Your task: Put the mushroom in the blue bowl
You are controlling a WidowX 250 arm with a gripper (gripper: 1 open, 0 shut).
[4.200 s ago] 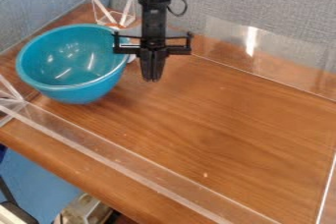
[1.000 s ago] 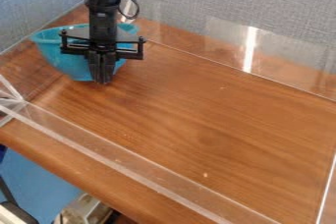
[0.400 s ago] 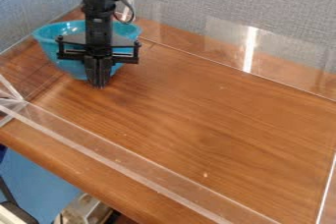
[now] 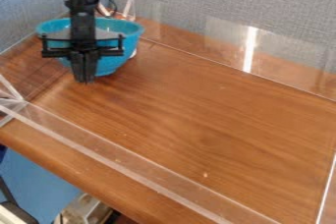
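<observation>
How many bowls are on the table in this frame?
1: the blue bowl sits at the table's far left, partly behind the gripper. No other bowl shows.

Your arm came down from the top edge of the view at the left, its black wrist held upright so that your hand (image 4: 84, 74) pointed straight down. A black crossbar stuck out level on both sides just above the fingers. The two dark fingers were pressed together into one narrow tip, with no gap between them, and whether anything sat pinched there couldn't be made out.
</observation>
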